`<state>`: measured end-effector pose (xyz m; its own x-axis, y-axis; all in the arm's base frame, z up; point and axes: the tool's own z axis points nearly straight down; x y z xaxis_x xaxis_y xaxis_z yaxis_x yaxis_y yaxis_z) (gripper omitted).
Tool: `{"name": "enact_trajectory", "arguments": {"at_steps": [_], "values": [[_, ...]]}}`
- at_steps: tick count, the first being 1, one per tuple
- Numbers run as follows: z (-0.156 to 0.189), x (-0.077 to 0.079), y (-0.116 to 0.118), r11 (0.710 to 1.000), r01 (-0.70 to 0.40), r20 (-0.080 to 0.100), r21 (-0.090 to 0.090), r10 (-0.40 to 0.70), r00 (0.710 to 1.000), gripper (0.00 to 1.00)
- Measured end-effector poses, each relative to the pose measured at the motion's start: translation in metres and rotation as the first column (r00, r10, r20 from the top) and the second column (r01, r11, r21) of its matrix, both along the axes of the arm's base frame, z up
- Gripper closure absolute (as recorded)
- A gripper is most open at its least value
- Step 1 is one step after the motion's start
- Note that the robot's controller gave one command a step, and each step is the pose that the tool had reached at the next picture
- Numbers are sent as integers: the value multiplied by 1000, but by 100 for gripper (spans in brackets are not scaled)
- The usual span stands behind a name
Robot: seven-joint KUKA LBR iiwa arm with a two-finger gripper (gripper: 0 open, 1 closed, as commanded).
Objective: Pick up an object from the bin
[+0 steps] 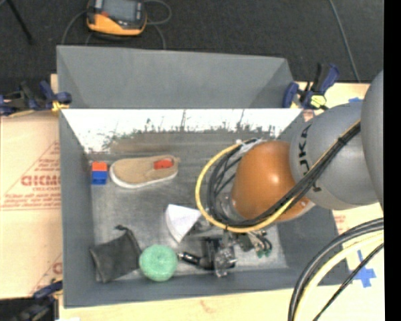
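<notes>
The arm [351, 159] is made of thick, rounded grey links with a smooth skin. Dark block lettering [301, 146] runs along the link next to the wrist and is only partly readable. A glossy orange cover [267, 179], shaped like a dome, caps the wrist. Black cables [214, 179] and one yellow cable [198, 191] curve in a loop round the cover's left side. Thin black and yellow lines also cross the grey link. The pincer [218, 259] is dark metal, with small green parts [262, 248] beside it.

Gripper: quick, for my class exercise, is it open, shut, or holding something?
Gripper: cannot be told. It is low near the front of the bin, beside a green round thing and a white crumpled thing.
</notes>
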<state>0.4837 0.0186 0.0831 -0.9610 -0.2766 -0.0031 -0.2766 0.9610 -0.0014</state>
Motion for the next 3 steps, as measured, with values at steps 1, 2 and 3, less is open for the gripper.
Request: {"name": "enact_trajectory", "arguments": {"at_steps": [1, 2, 3], "values": [[-10, 0, 30, 948, -319, 7, -1, 319, 948, 100], [-10, 0, 30, 948, -319, 7, -1, 319, 948, 100], [123, 4, 16, 961, -278, -2, 1, 278, 961, 100]]}}
